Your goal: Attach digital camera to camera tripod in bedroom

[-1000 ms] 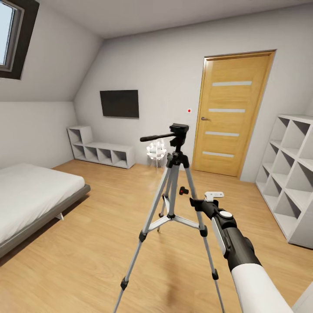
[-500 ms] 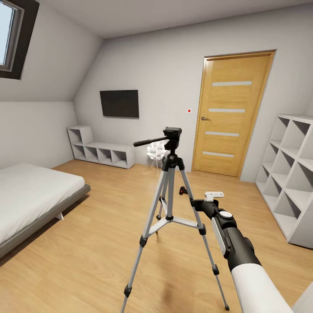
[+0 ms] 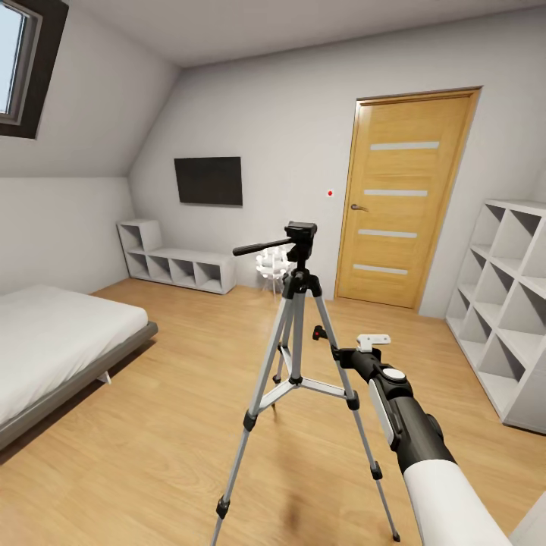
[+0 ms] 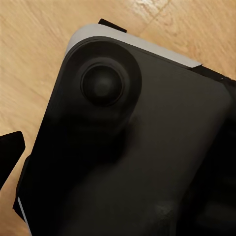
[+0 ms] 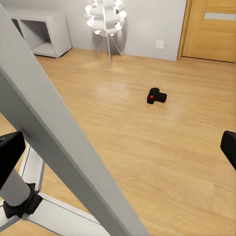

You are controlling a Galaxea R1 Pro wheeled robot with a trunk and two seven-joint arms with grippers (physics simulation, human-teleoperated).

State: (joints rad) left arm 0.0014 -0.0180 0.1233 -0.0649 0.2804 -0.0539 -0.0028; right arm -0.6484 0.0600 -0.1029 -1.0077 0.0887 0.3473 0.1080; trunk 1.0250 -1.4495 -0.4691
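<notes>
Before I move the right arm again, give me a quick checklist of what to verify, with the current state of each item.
1. Camera tripod upright on its feet: ok.
2. Tripod head free for mounting: ok, nothing on it.
3. Digital camera located: ok, it lies on the floor beyond the tripod, untouched.
4. Right hand open and empty: ok.
5. Right hand's path to the camera: not ok, a tripod leg crosses close in front of it.
6. Left hand state: cannot tell, its wrist view faces a dark housing.
</notes>
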